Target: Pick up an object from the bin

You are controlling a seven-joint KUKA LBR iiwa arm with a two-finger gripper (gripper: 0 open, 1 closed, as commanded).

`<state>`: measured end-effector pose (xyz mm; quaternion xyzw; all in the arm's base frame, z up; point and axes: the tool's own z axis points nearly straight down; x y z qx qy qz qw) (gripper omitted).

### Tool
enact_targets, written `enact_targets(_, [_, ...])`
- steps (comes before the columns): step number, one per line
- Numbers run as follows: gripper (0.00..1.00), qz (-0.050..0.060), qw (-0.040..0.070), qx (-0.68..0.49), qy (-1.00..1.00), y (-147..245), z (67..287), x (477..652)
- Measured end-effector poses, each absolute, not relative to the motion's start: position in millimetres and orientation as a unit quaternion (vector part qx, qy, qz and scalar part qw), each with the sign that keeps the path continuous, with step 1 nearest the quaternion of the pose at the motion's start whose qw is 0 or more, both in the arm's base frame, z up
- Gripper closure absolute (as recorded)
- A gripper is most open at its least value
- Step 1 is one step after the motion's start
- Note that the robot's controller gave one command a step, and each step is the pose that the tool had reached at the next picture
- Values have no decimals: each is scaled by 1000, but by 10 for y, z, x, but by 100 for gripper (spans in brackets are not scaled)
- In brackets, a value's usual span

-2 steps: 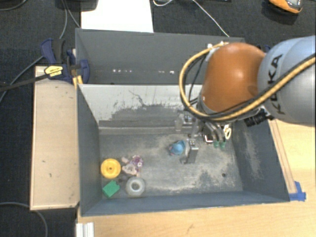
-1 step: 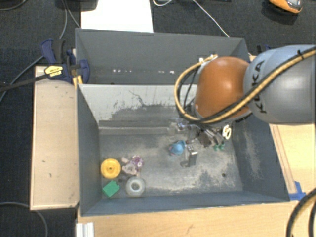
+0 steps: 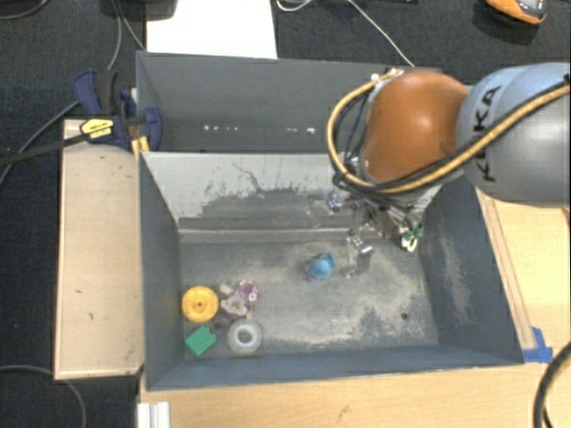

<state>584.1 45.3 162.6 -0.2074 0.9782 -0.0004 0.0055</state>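
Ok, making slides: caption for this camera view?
KUKA arm's claw beside a small blue object on the bin floor; other small things cluster lower left.

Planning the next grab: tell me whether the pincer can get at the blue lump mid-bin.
Probably yes. The pincer hangs close beside the blue lump, which lies alone on the bin floor; the yellow ring and its neighbours sit apart in a corner.

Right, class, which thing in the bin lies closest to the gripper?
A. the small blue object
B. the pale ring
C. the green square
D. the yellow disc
A: the small blue object lies alone mid-bin, right beside the gripper, while the yellow disc, green square and pale ring sit clustered in the view's lower-left corner.
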Motion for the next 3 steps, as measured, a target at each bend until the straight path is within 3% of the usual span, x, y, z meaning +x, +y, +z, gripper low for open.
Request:
enact_targets(1, [0,1,2,-202,979,386,1155,5764])
enact_targets(2, [0,-2,6,-455,890,408,732,5820])
enact_targets(3, [100,1,2,-260,966,444,707,5754])
